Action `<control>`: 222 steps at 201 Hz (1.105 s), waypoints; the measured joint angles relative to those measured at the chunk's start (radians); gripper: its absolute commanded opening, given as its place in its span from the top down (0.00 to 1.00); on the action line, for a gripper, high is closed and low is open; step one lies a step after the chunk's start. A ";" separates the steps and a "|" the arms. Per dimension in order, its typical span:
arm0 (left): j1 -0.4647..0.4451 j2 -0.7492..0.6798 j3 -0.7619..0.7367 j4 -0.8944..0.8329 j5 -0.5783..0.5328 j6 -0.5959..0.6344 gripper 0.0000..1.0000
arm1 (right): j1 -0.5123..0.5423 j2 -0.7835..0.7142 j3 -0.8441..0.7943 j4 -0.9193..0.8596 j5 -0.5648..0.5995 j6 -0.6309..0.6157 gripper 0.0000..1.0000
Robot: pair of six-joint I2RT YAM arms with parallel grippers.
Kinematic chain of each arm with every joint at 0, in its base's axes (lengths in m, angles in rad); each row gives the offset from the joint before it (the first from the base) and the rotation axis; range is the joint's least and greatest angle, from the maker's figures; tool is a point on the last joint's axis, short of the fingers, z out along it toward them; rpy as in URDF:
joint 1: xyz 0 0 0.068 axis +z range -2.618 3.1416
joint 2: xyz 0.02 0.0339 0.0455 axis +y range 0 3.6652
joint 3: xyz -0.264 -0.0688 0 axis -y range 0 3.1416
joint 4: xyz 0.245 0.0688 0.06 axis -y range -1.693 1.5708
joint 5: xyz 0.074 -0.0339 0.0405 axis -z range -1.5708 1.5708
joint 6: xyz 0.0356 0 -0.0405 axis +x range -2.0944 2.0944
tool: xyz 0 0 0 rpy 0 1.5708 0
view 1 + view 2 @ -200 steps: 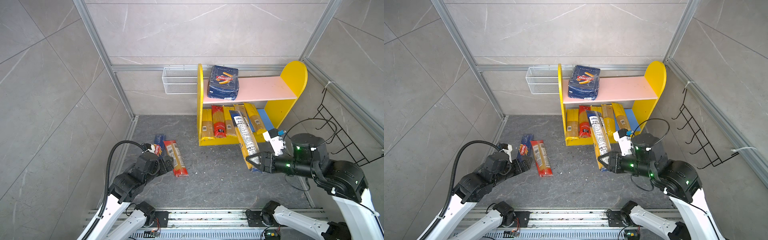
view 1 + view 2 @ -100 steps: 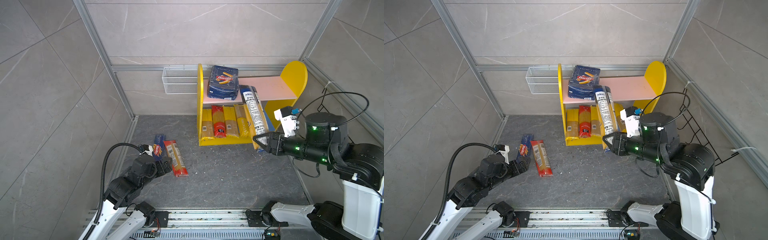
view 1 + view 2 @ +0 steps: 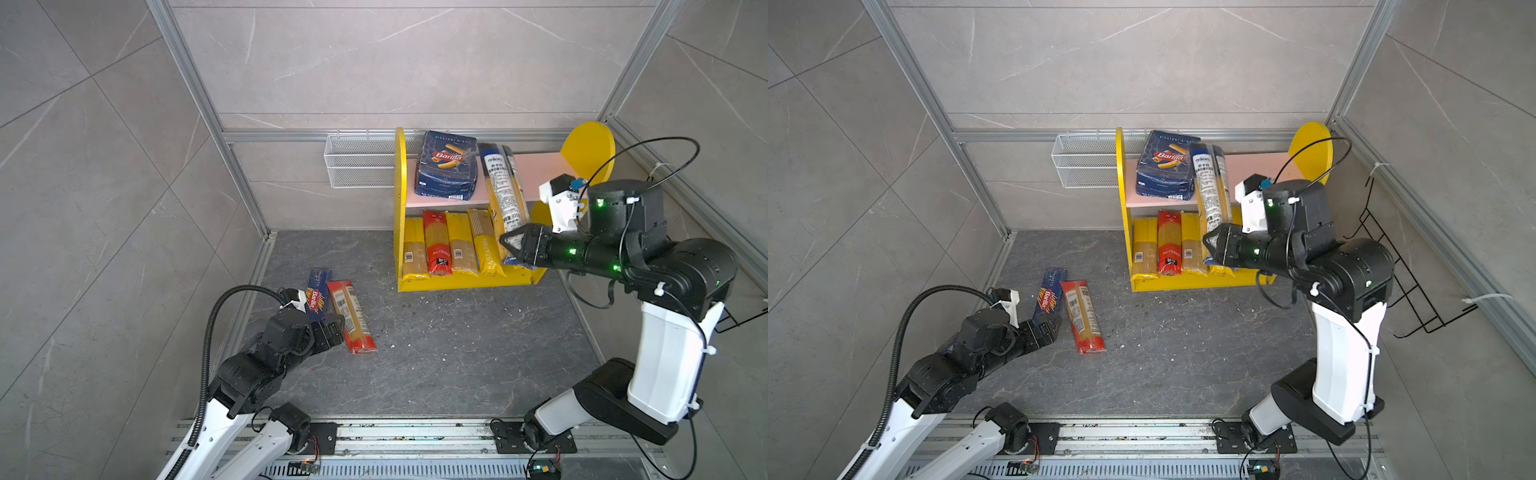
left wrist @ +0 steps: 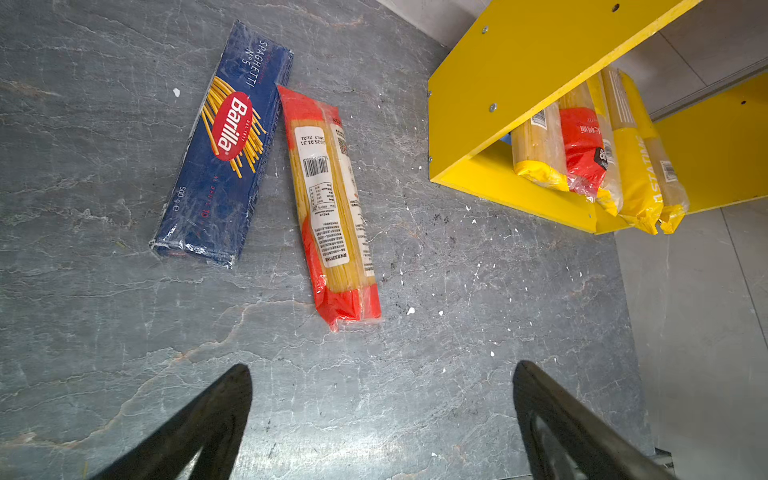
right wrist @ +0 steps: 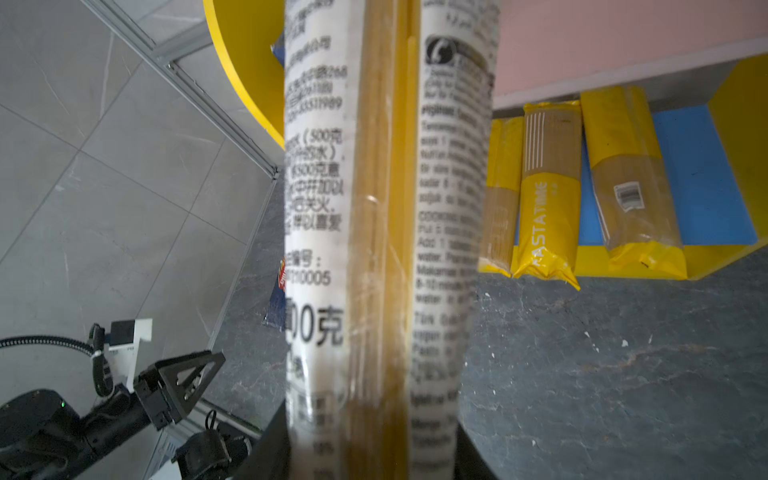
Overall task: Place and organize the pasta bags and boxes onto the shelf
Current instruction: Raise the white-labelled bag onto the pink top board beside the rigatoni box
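White-labelled spaghetti bag (image 3: 503, 187): centre-right in both top views, slanting upward. Its top end is over the pink upper board (image 3: 536, 168), just beside the wide Barilla box (image 3: 446, 168). Whether it rests on the board I cannot tell.
Right gripper (image 3: 512, 246): clenched on the bag's lower end, in front of the lower tier's yellow bags (image 3: 457, 245).
Left gripper (image 4: 382, 368): jaws spread wide and empty, above the floor (image 3: 457, 353) at lower left. It is near the spaghetti box (image 4: 226, 141) and the red-and-clear bag (image 4: 332, 208), which lie side by side off the shelf.
Step in hand: probably laying the bag on the upper board.
Doing it well: level the bag first, keep it parallel to the box, and let go only once the board carries most of its length.
Edges: the board's front lip could tip an overhanging bag, and the round yellow side panel (image 3: 590, 145) closes the right end.
Open room: the pink stretch right of the box is bare, as is the right end of the blue lower board (image 5: 702, 166).
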 measured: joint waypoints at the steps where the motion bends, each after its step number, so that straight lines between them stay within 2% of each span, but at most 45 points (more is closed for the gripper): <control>1: 0.000 0.000 0.000 0.000 0.000 0.000 0.00 | -0.009 0.002 0.002 0.002 -0.006 -0.001 0.80; 49: 0.000 0.020 0.021 -0.001 -0.005 0.006 0.00 | -0.367 0.059 -0.084 0.098 -0.296 0.007 0.80; 58: 0.000 0.025 0.028 -0.001 -0.008 0.010 0.00 | -0.412 0.106 -0.047 0.104 -0.337 0.008 0.80; 73: 0.000 0.036 0.037 0.003 -0.011 0.016 0.00 | -0.460 0.231 0.108 0.108 -0.399 0.019 0.79; 84: 0.000 0.050 0.043 0.003 -0.012 0.019 0.00 | -0.485 0.309 0.200 0.132 -0.448 0.029 0.79; 96: 0.000 0.072 0.050 0.006 -0.011 0.021 0.00 | -0.513 0.354 0.221 0.188 -0.508 0.046 0.79; 121: 0.000 0.124 0.063 0.015 -0.011 0.026 0.00 | -0.570 0.347 0.055 0.340 -0.593 0.097 0.79; 137: 0.000 0.154 0.066 0.028 -0.011 0.030 0.00 | -0.596 0.374 0.036 0.372 -0.611 0.129 0.79; 169: 0.000 0.200 0.072 0.045 -0.008 0.040 0.00 | -0.611 0.459 0.109 0.406 -0.631 0.174 0.78; 222: 0.000 0.251 0.077 0.090 0.000 0.046 0.00 | -0.556 0.468 0.111 0.448 -0.659 0.185 0.75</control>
